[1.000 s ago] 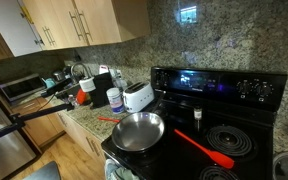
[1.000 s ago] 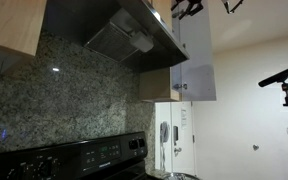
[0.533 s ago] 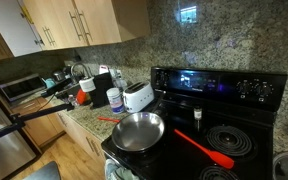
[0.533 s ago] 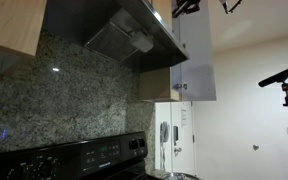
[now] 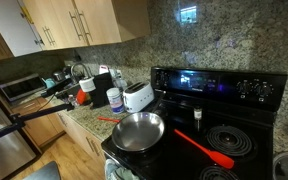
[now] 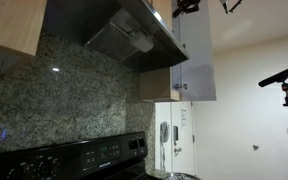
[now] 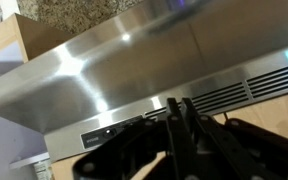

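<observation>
Pointing toward 12 o'clock in the wrist view, the claw stands clenched on nothing, and the range hood, mounted above the stove, lies near beyond its tips, long axis running 8 to 2 o'clock.

My tool: matte black all over, seen best in the wrist view. Two slim fingers, narrow and flat-sided. Below them, angular black linkage bars fan outward to a broad dark body that fills the bottom edge. Faint grey sheen on the upper edges of the links. Blurred close up; round screw heads show on the links, but no cables or markings can be made out.
</observation>
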### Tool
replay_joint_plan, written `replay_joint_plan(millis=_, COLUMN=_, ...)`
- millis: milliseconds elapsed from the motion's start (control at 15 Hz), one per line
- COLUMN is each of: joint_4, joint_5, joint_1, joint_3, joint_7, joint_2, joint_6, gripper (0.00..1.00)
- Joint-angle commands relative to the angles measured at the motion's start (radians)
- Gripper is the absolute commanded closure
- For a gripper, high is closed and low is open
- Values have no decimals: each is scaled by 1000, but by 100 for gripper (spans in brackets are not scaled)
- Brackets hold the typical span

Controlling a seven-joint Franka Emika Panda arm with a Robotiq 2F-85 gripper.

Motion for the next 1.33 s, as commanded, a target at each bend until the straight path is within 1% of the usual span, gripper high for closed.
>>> replay_joint_plan(millis=0, joint_4=15, joint_5=-57, joint_1=-33, joint_3=8, joint_7=13, joint_2=8, joint_6=-11, gripper=100)
replay_joint_plan(millis=133, joint_4=21, joint_5=-117, joint_1=-60, joint_3=18, joint_7=17, joint_2=14, joint_6=-5, gripper=97)
replay_joint_plan(millis=333, joint_4=28, joint_5=-269, joint_1=-107, joint_3=37, joint_7=7, joint_2=22, joint_6=38, gripper=96)
replay_joint_plan(millis=533, joint_4=41, joint_5=-423, joint_1=-136, joint_3=55, joint_7=-3, joint_2=28, joint_6=103, gripper=97)
replay_joint_plan(millis=667, joint_4=59, joint_5=-495, joint_1=-139, joint_3=61, joint_7=-19, joint_2=43, joint_6=171, gripper=98)
replay_joint_plan(millis=733, joint_4=77, joint_5=-511, joint_1=-130, joint_3=62, joint_7=-26, joint_2=58, joint_6=185, gripper=98)
replay_joint_plan(millis=800, joint_4=21, joint_5=-474, joint_1=-116, joint_3=43, joint_7=-1, joint_2=17, joint_6=150, gripper=98)
replay_joint_plan(millis=1200, joint_4=21, joint_5=-479, joint_1=-115, joint_3=43, joint_7=0, joint_2=21, joint_6=154, gripper=98)
replay_joint_plan(millis=1267, joint_4=31, joint_5=-490, joint_1=-124, joint_3=49, joint_7=12, joint_2=32, joint_6=164, gripper=98)
